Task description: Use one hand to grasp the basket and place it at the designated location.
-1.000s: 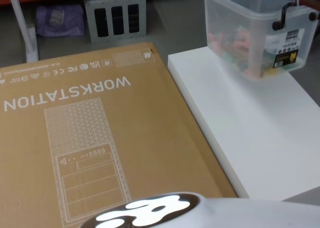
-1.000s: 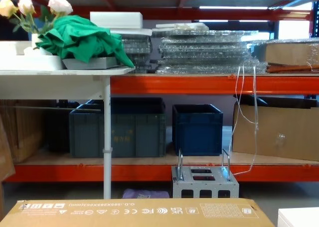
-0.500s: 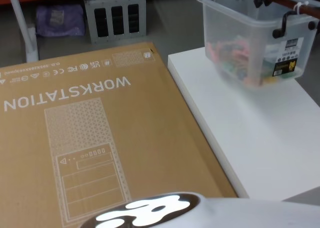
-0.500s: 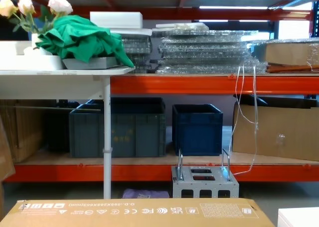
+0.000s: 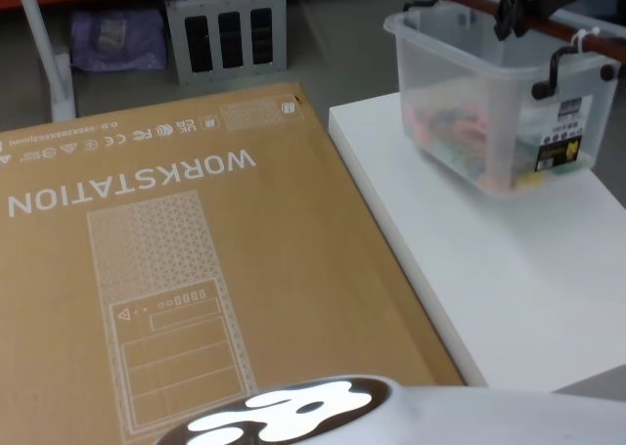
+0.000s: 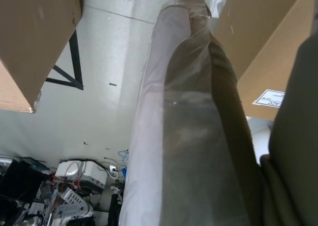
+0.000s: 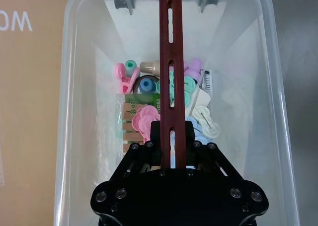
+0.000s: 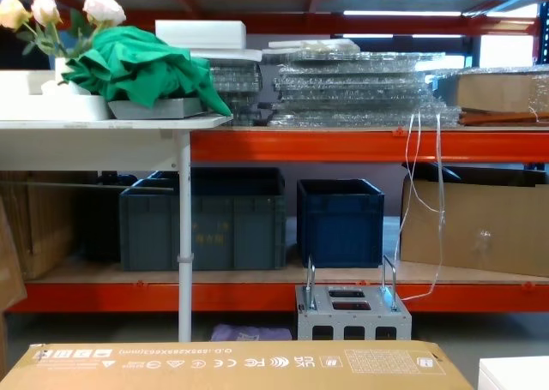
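The basket [image 5: 489, 103], a translucent milky tub holding several small coloured things [image 7: 144, 119], hangs at the far right over the white table [image 5: 509, 279]; I cannot tell whether its base touches the top. In the right wrist view the basket [image 7: 84, 87] lies straight below. My right gripper [image 5: 528, 0] is above it, shut on the dark reddish-brown slotted handle bar [image 7: 171, 62] near its middle. That right gripper [image 7: 172, 134] has a finger on each side of the bar. My left arm is parked low at my side.
A big flat cardboard box [image 5: 176, 269] printed WORKSTATION lies left of the white table, edge to edge. A grey metal case [image 5: 223, 24] stands on the floor beyond it. Orange shelving with dark blue crates [image 8: 339, 223] is farther off.
The basket has come down and a little nearer with my right gripper, so that more of its rim and handle now shows. Nothing else has moved.
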Robot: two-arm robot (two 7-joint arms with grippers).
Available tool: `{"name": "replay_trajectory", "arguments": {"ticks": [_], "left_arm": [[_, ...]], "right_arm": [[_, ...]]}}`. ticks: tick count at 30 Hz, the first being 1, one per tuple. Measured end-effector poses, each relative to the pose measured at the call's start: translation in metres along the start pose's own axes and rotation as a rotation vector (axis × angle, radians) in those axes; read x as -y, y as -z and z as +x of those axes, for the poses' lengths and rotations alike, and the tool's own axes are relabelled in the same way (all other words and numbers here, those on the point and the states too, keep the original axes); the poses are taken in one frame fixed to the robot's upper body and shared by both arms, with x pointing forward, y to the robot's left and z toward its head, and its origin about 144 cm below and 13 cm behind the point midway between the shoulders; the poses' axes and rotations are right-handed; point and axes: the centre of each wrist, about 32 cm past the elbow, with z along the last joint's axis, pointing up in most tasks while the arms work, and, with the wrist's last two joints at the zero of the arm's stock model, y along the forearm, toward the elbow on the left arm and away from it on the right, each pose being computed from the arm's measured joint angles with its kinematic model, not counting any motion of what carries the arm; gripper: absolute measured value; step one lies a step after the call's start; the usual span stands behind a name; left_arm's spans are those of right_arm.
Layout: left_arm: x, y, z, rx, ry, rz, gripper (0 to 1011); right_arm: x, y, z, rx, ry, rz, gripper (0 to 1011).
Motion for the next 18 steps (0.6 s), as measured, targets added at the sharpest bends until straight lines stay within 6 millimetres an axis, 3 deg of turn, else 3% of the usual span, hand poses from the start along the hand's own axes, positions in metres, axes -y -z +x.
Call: {"name": "replay_trajectory", "arguments": {"ticks": [18], "left_arm": [[0.0,0.0,0.0,0.0,0.0,0.0,0]], "right_arm": [[-0.0104,-0.0029,-0.0038,0.001,-0.041,-0.015,240]]}}
